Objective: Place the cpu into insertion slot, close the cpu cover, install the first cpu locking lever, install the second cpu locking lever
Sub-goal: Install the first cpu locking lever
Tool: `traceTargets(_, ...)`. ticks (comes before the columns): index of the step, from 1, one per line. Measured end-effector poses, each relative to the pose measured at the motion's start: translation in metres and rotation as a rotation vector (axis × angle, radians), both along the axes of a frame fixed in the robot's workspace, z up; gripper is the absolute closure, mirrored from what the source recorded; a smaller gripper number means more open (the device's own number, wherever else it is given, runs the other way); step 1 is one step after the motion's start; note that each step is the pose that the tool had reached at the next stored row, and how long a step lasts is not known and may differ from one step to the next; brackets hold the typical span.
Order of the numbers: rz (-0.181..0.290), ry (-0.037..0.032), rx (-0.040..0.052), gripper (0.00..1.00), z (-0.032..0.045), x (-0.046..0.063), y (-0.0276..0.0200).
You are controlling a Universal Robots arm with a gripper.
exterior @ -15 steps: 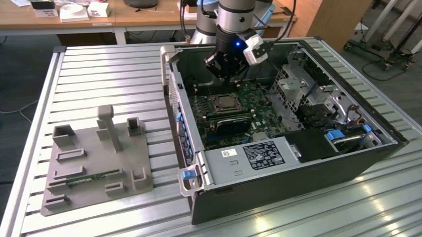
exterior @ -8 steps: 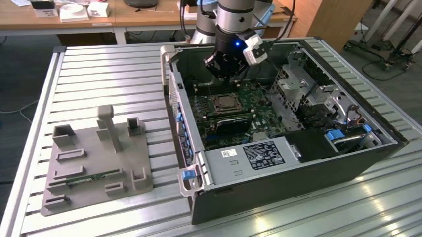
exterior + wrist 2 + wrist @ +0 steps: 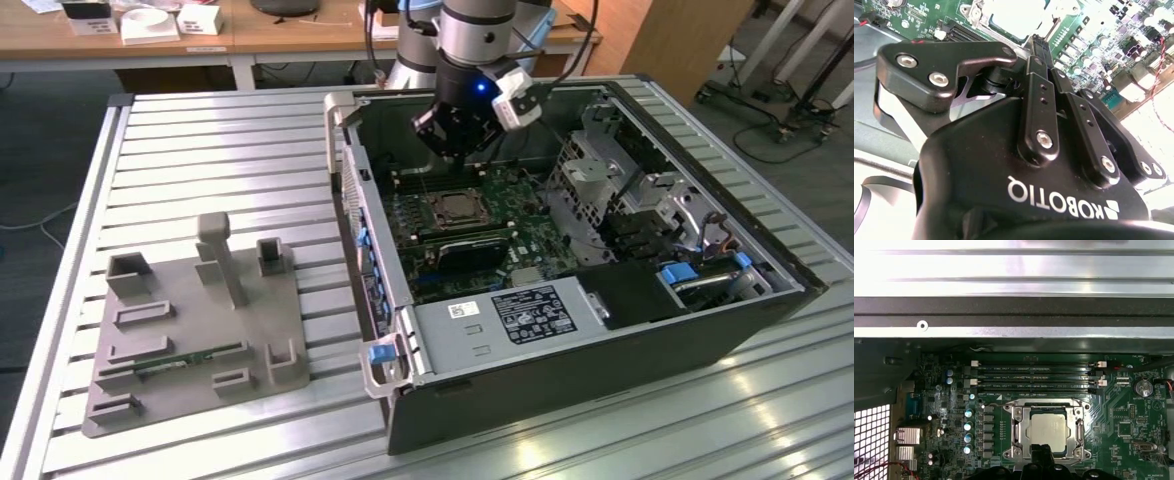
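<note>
gripper [image 3: 1042,454]: fingers pressed together, holding nothing
cpu [image 3: 1048,431]: seated in the insertion slot [image 3: 1015,412], just ahead of the fingertips; light, stiff, likely fragile; hold by edges
cpu cover [image 3: 1021,432]: lying flat around it

One arm [image 3: 467,30], one gripper [image 3: 454,153]. One open computer case [image 3: 561,390], one green motherboard [image 3: 1134,450] inside. One cpu [image 3: 1048,432], one insertion slot [image 3: 1016,452], one cpu cover [image 3: 1023,430]. Four long memory slots [image 3: 1031,377], side by side. One grey fixture tray [image 3: 187,340] on one slatted table [image 3: 200,150].
</note>
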State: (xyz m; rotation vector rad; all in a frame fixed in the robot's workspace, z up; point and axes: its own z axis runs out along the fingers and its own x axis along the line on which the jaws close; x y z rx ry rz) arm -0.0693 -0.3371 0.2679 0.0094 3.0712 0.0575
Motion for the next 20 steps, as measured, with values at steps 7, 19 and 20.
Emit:
traceTargets(7,0.000,0.0000,0.0000,0.89,0.0037,0.0000,0.0000)
traceTargets(19,0.000,0.0001,0.0001,0.89,0.0038,-0.0035,0.0000)
traceTargets(20,0.000,0.0005,0.0001,0.89,0.0039,-0.0047,0.0000)
